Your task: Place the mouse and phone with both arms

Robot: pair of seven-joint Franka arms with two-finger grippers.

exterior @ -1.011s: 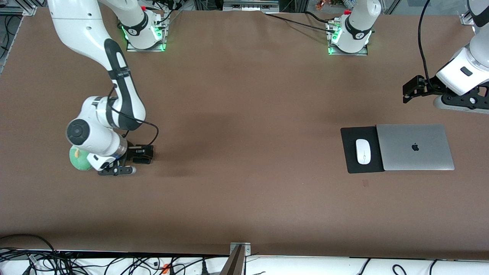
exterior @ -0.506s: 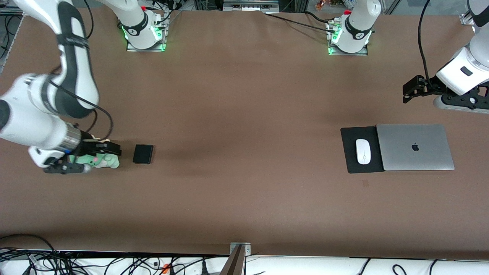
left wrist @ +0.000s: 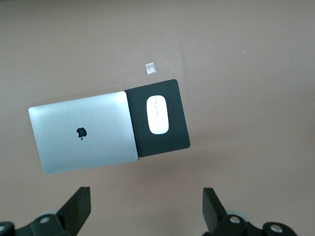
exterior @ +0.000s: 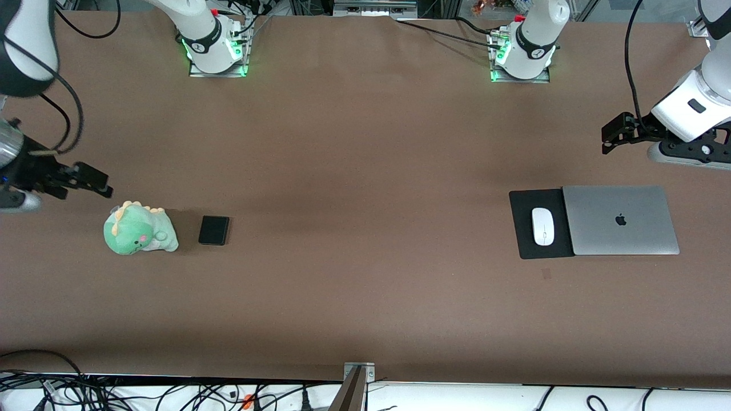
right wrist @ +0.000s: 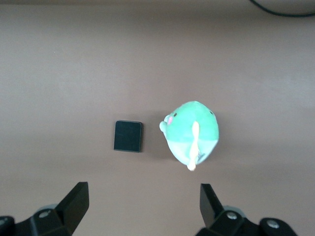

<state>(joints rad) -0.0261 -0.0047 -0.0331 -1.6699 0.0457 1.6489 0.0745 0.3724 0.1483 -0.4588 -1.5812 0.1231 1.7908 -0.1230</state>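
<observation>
While both arms hang up in the air, nothing is being held. The right pincer [exterior: 94, 181] is spread wide and empty, over the table [exterior: 365, 171] at the right arm's end. The left pincer [exterior: 611, 137] is spread wide and empty too, over the table at the left arm's end, and that arm waits.

The phone [exterior: 214, 230] lies flat on the table, just beside a green toy [exterior: 139, 230]. The mouse [exterior: 543, 226] lies on a black pad [exterior: 522, 240] that touches a laptop [exterior: 621, 220].

I think both things are put down, so the job looks almost done. Next, the arms only need to stay clear.

The mouse's long side runs from near to far. The phone's does too, only a bit.
</observation>
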